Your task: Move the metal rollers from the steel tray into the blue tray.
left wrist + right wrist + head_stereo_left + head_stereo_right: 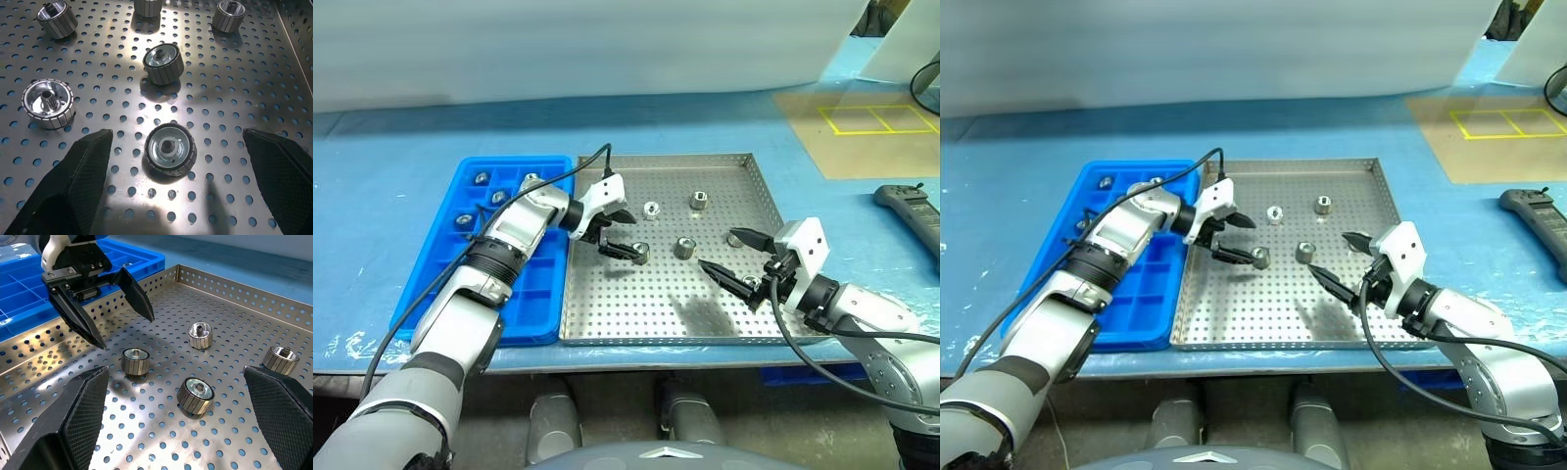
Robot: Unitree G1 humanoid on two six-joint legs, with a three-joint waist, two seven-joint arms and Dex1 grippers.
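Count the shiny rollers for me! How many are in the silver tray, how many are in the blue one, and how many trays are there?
metal rollers in the steel tray: 6
metal rollers in the blue tray: 4 in sight; part of that tray is hidden
Trays: 2
Total: 12 things, 10 of them rollers

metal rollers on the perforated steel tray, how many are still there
6 shiny silver metal rollers on the perforated steel tray: two toward the far rim, two mid-tray, two partly behind the right gripper. Arms may hide more.
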